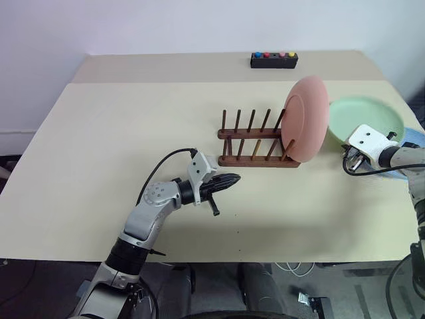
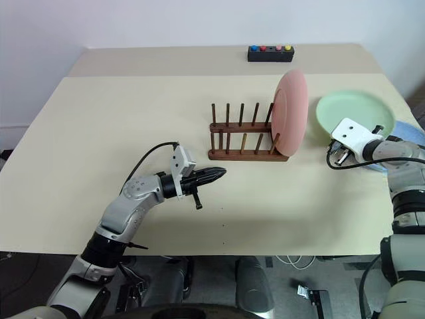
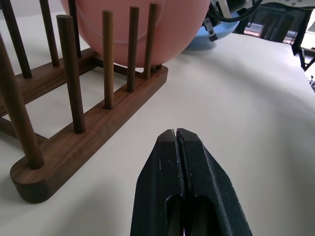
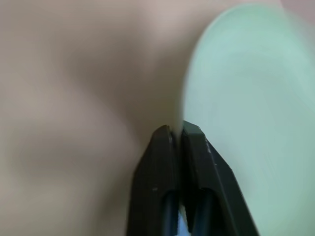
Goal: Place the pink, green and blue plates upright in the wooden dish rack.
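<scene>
Here the pink plate [image 1: 306,118] stands upright in the wooden dish rack's [image 1: 255,141] end slot, while the right wrist view alone shows the right gripper [image 4: 177,130] pinched apparently onto the green plate's [image 2: 355,113] rim; the left gripper [image 3: 176,135] is closed, empty.

The pale beige table [image 1: 99,166] is evenly and brightly lit, with soft shadows cast beneath the dark brown wooden rack [image 1: 255,143]. The right wrist view is heavily blurred; the pale mint green plate [image 4: 246,98] is smeared.
</scene>
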{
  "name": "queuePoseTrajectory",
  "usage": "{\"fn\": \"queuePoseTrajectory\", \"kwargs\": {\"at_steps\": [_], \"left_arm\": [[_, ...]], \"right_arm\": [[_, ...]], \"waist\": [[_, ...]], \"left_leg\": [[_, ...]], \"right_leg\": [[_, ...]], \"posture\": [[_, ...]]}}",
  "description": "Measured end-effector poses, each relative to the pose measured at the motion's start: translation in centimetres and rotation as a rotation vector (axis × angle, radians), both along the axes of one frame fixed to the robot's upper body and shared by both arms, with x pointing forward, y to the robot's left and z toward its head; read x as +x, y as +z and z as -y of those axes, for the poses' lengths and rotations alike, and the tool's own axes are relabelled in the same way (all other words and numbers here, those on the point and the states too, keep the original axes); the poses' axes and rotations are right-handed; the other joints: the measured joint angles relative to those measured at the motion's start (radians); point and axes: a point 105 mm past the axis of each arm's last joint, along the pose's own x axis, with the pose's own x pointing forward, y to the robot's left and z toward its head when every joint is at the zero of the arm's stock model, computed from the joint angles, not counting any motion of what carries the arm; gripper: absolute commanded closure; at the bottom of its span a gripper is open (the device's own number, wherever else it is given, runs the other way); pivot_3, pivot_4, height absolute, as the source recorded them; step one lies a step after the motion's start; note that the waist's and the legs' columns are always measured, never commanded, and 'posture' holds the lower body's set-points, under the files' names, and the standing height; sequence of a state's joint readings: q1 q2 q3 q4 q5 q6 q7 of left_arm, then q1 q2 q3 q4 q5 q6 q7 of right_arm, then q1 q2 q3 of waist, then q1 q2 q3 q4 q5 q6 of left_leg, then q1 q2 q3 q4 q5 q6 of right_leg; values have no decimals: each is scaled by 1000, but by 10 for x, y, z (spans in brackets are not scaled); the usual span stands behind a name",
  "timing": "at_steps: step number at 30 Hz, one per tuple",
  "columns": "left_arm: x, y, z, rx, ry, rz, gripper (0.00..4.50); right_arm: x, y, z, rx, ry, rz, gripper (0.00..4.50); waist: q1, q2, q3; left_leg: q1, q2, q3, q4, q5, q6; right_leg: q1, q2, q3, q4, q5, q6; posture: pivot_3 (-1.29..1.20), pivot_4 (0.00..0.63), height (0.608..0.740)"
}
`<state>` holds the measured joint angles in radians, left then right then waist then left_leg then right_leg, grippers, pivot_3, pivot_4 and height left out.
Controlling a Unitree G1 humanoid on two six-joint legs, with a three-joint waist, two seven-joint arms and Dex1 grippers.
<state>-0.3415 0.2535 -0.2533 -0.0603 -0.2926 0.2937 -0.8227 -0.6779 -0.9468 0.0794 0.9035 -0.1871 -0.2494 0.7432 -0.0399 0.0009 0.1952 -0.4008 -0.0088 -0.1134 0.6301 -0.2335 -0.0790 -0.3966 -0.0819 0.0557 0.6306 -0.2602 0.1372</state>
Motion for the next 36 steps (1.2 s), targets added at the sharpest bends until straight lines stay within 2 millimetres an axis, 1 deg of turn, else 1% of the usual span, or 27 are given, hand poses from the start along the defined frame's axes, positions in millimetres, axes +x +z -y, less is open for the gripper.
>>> {"fn": "queuePoseTrajectory", "kwargs": {"at_steps": [9, 12, 13, 15, 20, 23, 26, 28, 30, 31, 33, 35, 36], "left_arm": [[1, 0, -1, 0, 9, 1, 4500], [1, 0, -1, 0, 12, 1, 4500], [1, 0, -1, 0, 13, 1, 4500], [2, 0, -1, -1, 16, 1, 4500], [2, 0, -1, 1, 18, 1, 4500], [2, 0, -2, 3, 18, 1, 4500], [1, 0, -2, 3, 15, 1, 4500], [1, 0, -2, 5, 12, 1, 4500], [1, 0, -2, 5, 8, 1, 4500], [0, -1, -3, 7, 7, 2, 4500], [-2, 0, -7, 12, 15, 8, 4500], [0, 3, -13, 12, 38, 19, 4500], [0, 6, -18, 14, 59, 31, 4500]], "right_arm": [[1, 3, -3, -37, 29, 38, 4432], [4, 9, -6, -57, 42, 79, 4432], [5, 13, -8, -63, 46, 109, 4432], [8, 27, -11, -74, 54, 185, 4432], [8, 74, -13, -66, 47, 402, 4432], [5, 110, -14, -33, 34, 568, 4432], [-2, 152, -22, 35, 52, 730, 4432], [-8, 182, -39, 135, 117, 831, 4432], [-15, 207, -66, 247, 230, 905, 4432], [-19, 216, -79, 297, 285, 922, 4432], [-29, 227, -105, 408, 404, 921, 4432], [-35, 230, -124, 508, 495, 888, 4432], [-39, 232, -135, 585, 544, 855, 4432]], "waist": [[-2, 0, 0], [-2, 0, 0], [-2, 0, 0], [-2, 0, 0], [-1, 0, 0], [-1, 0, 0], [-3, 0, 0], [-7, 0, 0], [-6, 1, 0], [-5, 1, 0], [-3, 0, 0], [2, 0, 0], [3, 0, 0]], "left_leg": [[1, 0, 0, 0, 0, 0], [1, 0, 0, 0, 0, 0], [1, 0, 0, 0, 0, 0], [0, 0, 0, -1, 0, 0], [0, 0, 0, 0, 0, 0], [0, 0, 0, 0, 0, 0], [0, 0, 0, -1, 0, 0], [1, 0, 0, -1, 0, 0], [2, 0, 0, -2, 0, 0], [2, 0, 0, -1, 0, 0], [1, 0, 0, -1, 0, 0], [1, 0, -1, 0, 0, 0], [1, 0, -1, 0, 0, 0]], "right_leg": [[0, 0, 0, 0, 0, 0], [0, 0, 0, 0, 0, 0], [0, 0, 0, 0, 0, 0], [0, 0, 0, 0, 0, 0], [0, 0, 0, 0, 0, 0], [0, 0, 0, 0, 0, 0], [0, 0, 0, 0, 0, 0], [0, 0, 0, 1, 0, 0], [0, 0, 0, 1, 0, 0], [0, 0, 0, 1, 0, 0], [0, 0, 0, 1, 0, 0], [0, 0, 0, 1, 0, 0], [0, 0, 0, 1, 0, 0]], "posture": [[0, 150, 734], [0, 150, 734], [0, 150, 734], [0, 150, 734], [0, 150, 734], [0, 150, 734], [0, 150, 734], [0, 150, 734], [0, 150, 734], [0, 150, 734], [0, 150, 734], [0, 150, 734], [0, 150, 734]]}}
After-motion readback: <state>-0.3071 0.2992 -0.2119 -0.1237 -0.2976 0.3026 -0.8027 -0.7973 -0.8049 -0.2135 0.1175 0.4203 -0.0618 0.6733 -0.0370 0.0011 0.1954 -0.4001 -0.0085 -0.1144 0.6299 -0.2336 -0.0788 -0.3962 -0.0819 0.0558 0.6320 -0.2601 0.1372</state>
